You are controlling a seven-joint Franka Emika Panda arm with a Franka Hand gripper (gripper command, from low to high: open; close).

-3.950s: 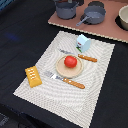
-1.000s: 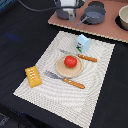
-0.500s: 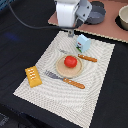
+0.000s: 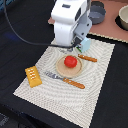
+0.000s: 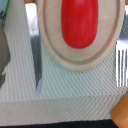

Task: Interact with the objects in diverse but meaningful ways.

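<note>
Exterior view: the gripper [image 4: 71,49] has now moved nearer the tomato [image 4: 70,61] on the plate [image 4: 61,70] than half a second ago; jaw state cannot be told.

Small red tomato [image 5: 79,22]: glossy, elongated in this close view, lying on the tan round plate and cut off by the picture's edge.
Tan round plate [image 5: 80,59]: pale wood tone, raised rim, only part in frame; rests on the striped placemat.
Striped placemat [image 5: 65,100]: cream with fine diagonal ribbing; one straight edge visible, with dark bench [image 5: 55,124] beyond it.
Knife blade [image 5: 36,62]: grey metal, pointed tip, flat on the placemat just beside the plate rim.
Fork tines [image 5: 121,67]: grey metal, on the plate's opposite side.
Orange item [image 5: 121,113]: corner fragment, blurred, unidentifiable.
Grey-brown blur [image 5: 4,55]: at frame edge, unidentifiable.
</note>
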